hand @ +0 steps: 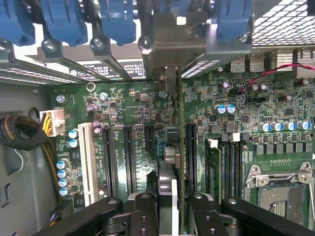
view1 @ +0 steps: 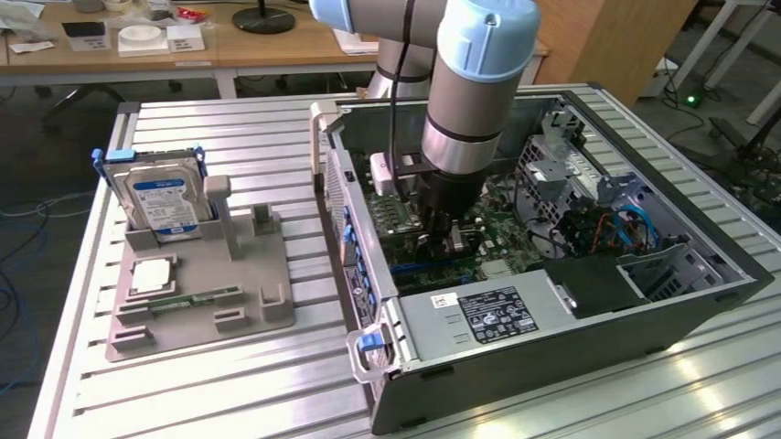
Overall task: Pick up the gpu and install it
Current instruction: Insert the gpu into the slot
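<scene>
A: Which step is this?
B: Installing. The gripper [hand: 173,206] is clenched on the gpu [hand: 173,147], held edge-on over the motherboard [hand: 236,132] inside the computer case [view1: 683,302].
A: What's needed?
B: Probably lining its edge with the slot, then pressing straight down.

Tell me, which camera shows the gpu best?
The wrist view: the gpu stands edge-on between the gripper fingers, down among the motherboard slots. In the exterior view the arm covers most of it inside the computer case.
</scene>
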{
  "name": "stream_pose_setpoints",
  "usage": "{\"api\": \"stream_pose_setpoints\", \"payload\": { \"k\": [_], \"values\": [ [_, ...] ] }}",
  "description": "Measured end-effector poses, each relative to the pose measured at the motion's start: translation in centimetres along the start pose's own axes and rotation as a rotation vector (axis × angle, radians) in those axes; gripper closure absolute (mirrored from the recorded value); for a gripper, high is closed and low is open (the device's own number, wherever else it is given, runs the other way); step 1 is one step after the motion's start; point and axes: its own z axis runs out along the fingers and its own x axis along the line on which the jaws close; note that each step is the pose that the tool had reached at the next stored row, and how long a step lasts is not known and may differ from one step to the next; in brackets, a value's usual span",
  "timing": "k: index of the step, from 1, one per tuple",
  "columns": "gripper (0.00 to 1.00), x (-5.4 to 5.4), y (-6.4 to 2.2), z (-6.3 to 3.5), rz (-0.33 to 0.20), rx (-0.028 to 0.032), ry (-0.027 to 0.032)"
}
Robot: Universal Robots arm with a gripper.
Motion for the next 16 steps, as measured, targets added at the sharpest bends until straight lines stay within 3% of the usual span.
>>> {"api": "stream_pose_setpoints", "payload": {
  "k": [16],
  "values": [
    [0.71, -0.15, -0.17, 0.06, 0.0, 0.0, -0.0001]
  ]
}}
